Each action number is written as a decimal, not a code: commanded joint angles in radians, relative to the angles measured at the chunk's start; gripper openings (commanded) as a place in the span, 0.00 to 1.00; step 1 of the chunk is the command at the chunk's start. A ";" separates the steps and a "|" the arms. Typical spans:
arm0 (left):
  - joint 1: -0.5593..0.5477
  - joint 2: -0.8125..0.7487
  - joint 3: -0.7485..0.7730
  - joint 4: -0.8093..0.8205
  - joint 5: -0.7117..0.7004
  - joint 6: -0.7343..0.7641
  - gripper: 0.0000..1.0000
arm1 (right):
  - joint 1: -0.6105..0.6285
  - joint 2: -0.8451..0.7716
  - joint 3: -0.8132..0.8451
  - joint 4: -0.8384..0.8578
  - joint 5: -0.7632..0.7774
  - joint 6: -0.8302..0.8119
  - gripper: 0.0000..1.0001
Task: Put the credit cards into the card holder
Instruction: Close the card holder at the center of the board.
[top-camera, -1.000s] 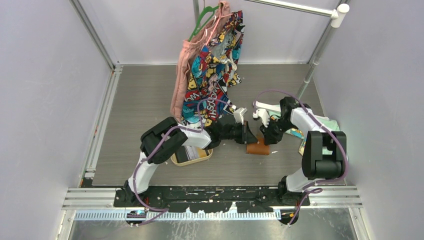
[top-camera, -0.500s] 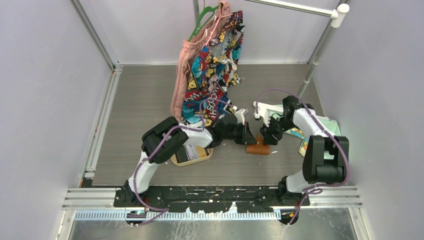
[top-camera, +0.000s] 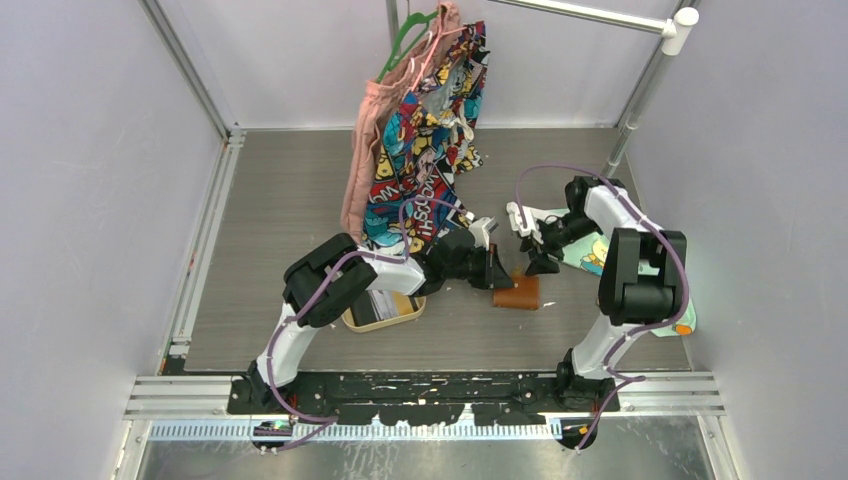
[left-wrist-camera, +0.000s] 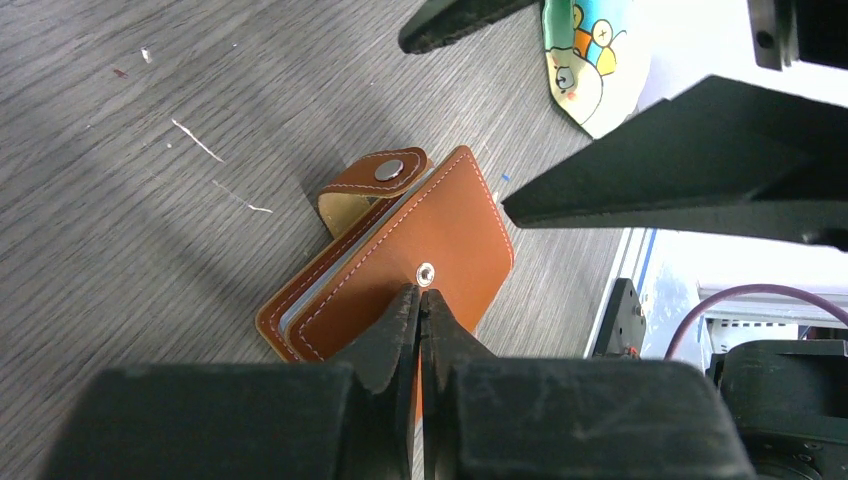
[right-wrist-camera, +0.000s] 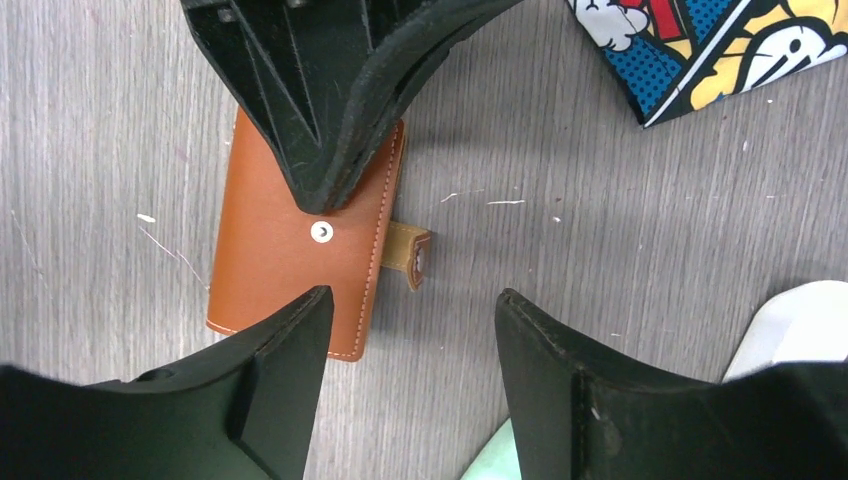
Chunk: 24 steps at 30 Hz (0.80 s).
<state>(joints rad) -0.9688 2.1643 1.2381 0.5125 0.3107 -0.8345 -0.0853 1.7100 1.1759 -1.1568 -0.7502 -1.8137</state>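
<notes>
On the bench (top-camera: 280, 220) between the arms, the card holder (top-camera: 517, 291) lies shut, strap (left-wrist-camera: 375, 180) unsnapped, left end effector (left-wrist-camera: 420, 300) pinched together on its cover, right end effector (right-wrist-camera: 410, 310) now spread apart and backed off, so opening the cover is likely next.

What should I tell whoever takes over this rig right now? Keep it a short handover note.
Left tool: shut, tips on the cover of the card holder beside its snap stud.
Right tool: open, empty, just above the holder.
Holder lies folded, strap unsnapped; whether cards are inside cannot be told.
Credit cards: seemingly in the wooden tray under the left arm, partly hidden.
Done: strap unsnapped. Left: open the holder, fetch the cards, slot them in.
</notes>
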 joint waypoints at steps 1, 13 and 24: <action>0.001 -0.001 -0.020 -0.077 -0.035 0.030 0.02 | -0.003 0.043 0.082 -0.097 -0.053 -0.107 0.64; 0.001 -0.001 -0.028 -0.068 -0.036 0.030 0.02 | 0.028 0.130 0.106 -0.095 -0.023 -0.072 0.44; 0.001 -0.004 -0.029 -0.072 -0.036 0.031 0.02 | 0.060 0.149 0.128 -0.081 0.021 -0.019 0.29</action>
<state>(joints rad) -0.9688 2.1643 1.2358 0.5171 0.3107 -0.8345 -0.0345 1.8549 1.2655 -1.2274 -0.7380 -1.8488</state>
